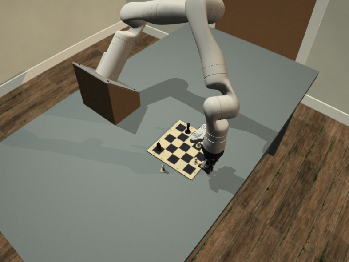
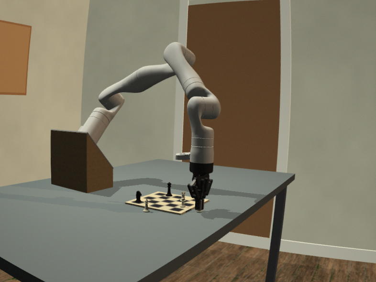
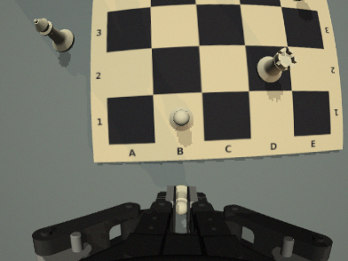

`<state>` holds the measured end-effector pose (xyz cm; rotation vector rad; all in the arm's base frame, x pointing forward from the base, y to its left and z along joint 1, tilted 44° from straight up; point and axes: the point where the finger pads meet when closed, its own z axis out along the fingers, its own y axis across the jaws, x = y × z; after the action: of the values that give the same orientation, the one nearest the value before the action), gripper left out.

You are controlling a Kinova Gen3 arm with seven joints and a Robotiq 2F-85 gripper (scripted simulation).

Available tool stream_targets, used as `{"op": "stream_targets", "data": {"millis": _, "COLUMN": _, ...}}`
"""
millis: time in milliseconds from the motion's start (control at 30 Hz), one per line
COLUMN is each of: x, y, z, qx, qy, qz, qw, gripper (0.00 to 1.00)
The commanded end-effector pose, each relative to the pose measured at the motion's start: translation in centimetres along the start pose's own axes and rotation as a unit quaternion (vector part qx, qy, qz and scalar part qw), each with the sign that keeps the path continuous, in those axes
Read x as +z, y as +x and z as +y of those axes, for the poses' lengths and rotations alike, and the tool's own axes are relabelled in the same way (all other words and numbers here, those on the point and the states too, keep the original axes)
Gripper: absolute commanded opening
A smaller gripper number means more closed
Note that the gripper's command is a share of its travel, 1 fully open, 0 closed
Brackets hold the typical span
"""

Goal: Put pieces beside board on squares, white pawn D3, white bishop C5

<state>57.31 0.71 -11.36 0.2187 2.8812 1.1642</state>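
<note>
The small chessboard (image 3: 213, 58) lies on the grey table, its squares lettered A to E and numbered 1 to 5. My gripper (image 3: 181, 197) is shut on the white pawn (image 3: 181, 200), just off the board's row-1 edge below column B. It shows low at the table in the top and exterior views (image 1: 208, 168) (image 2: 198, 206). The white bishop (image 3: 55, 35) stands upright on the table beside row 3, left of column A; it also shows in the top view (image 1: 162, 168).
Another white pawn (image 3: 181, 118) stands on B1. A white crowned piece (image 3: 275, 66) stands on D2. A black knight (image 1: 158, 146) stands on A5. A brown box (image 1: 105, 94) holds the arm's base.
</note>
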Motion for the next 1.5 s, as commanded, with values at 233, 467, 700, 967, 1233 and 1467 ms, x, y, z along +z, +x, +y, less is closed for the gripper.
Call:
{"op": "stream_targets", "data": {"millis": 233, "x": -1.2, "y": 0.0, "z": 0.0, "qx": 0.000, "qy": 0.000, "qz": 0.000, "qw": 1.000, "gripper": 0.00}}
{"op": "stream_targets", "data": {"millis": 467, "x": -6.1, "y": 0.0, "z": 0.0, "qx": 0.000, "qy": 0.000, "qz": 0.000, "qw": 1.000, "gripper": 0.00}}
{"op": "stream_targets", "data": {"millis": 700, "x": -9.1, "y": 0.0, "z": 0.0, "qx": 0.000, "qy": 0.000, "qz": 0.000, "qw": 1.000, "gripper": 0.00}}
{"op": "stream_targets", "data": {"millis": 967, "x": -10.0, "y": 0.0, "z": 0.0, "qx": 0.000, "qy": 0.000, "qz": 0.000, "qw": 1.000, "gripper": 0.00}}
{"op": "stream_targets", "data": {"millis": 1233, "x": -10.0, "y": 0.0, "z": 0.0, "qx": 0.000, "qy": 0.000, "qz": 0.000, "qw": 1.000, "gripper": 0.00}}
{"op": "stream_targets", "data": {"millis": 1467, "x": -10.2, "y": 2.0, "z": 1.3, "qx": -0.005, "qy": -0.004, "qz": -0.002, "qw": 1.000, "gripper": 0.00}}
